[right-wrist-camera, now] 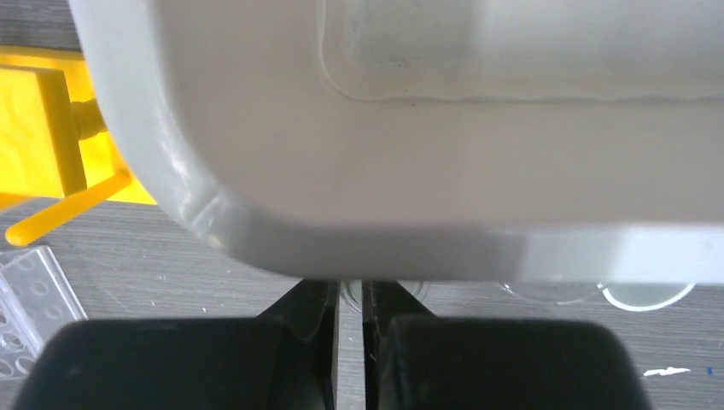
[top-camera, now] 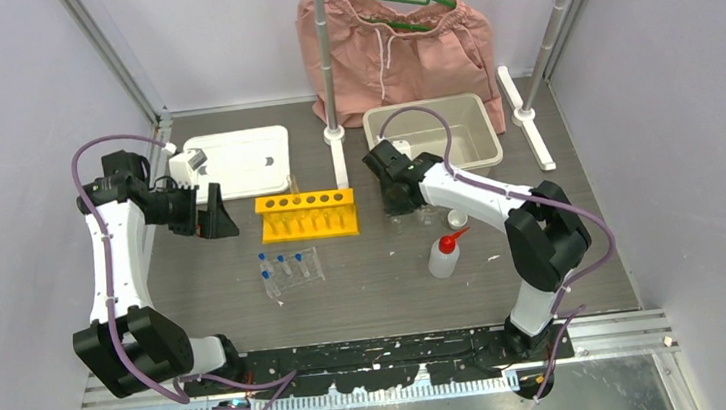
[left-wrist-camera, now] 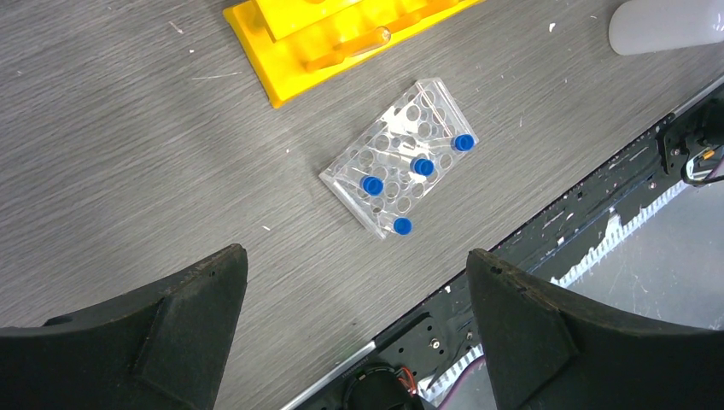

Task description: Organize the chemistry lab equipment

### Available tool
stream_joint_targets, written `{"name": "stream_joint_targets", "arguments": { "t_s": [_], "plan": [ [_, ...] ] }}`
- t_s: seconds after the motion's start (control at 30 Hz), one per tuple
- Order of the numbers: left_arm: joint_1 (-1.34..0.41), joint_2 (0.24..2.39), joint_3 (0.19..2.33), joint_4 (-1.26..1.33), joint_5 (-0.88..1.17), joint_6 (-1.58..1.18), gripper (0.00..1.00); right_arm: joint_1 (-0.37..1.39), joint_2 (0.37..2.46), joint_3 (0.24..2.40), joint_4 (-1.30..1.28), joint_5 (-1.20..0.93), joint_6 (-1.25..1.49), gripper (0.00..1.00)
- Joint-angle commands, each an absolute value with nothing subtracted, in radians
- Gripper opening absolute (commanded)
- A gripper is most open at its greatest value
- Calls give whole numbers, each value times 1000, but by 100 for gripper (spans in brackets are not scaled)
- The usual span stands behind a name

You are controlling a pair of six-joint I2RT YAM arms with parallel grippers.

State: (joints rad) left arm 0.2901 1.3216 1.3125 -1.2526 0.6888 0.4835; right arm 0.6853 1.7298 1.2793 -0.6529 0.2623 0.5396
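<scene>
The yellow holed test-tube rack [top-camera: 306, 215] stands mid-table, with the clear plastic tray [top-camera: 292, 269] holding several blue-capped tubes [left-wrist-camera: 423, 166] just in front of it. The white squeeze bottle [top-camera: 444, 253] with a red nozzle stands to the right. Small clear beakers [right-wrist-camera: 546, 292] sit by the near edge of a beige bin [top-camera: 433, 136]. My right gripper [right-wrist-camera: 350, 295] is low at the bin's near-left corner, shut on the thin rim of a small clear beaker [right-wrist-camera: 351, 291]. High at the left hangs my left gripper [left-wrist-camera: 357, 273], wide open and holding nothing, with the tray [left-wrist-camera: 401, 162] below it.
A white flat lid [top-camera: 237, 163] lies at the back left. A metal pole [top-camera: 325, 58] on a white foot stands between the lid and the bin. Pink shorts [top-camera: 394, 46] on a green hanger hang at the back. A white bar [top-camera: 525, 117] lies right of the bin.
</scene>
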Motion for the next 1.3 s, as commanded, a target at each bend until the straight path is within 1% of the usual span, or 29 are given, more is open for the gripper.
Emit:
{"name": "stream_joint_targets", "arguments": {
  "t_s": [0.0,0.1,0.2,0.3,0.4,0.5,0.6,0.77,0.93,1.1,1.27],
  "plan": [
    [297,1290,1350,-1266,693,502,100,699,1603,1349,-708,209,545,1],
    [297,1286,1351,-1269,692,504,100,702,1513,1418,-771,146,560,1],
    [297,1281,1354,-1270,689,505,100,700,1433,1507,-835,132,564,1],
    [297,1278,1358,-1273,691,503,100,698,1419,1623,-911,171,540,1],
    [296,1274,1363,-1280,695,501,100,678,1448,1731,-958,239,508,1],
    [297,1269,1368,-1283,697,501,100,611,1510,1819,-971,291,473,1],
    [297,1269,1374,-1290,699,502,100,545,1600,1889,-967,387,427,1],
    [297,1273,1379,-1301,701,506,100,432,1778,1947,-933,494,364,1],
    [296,1280,1386,-1313,701,513,100,351,1955,2013,-899,504,339,1],
    [296,1279,1396,-1321,700,528,100,322,2026,1999,-816,543,317,1],
    [296,1289,1394,-1318,696,533,100,290,2075,1979,-787,558,322,1]
  ]
}}
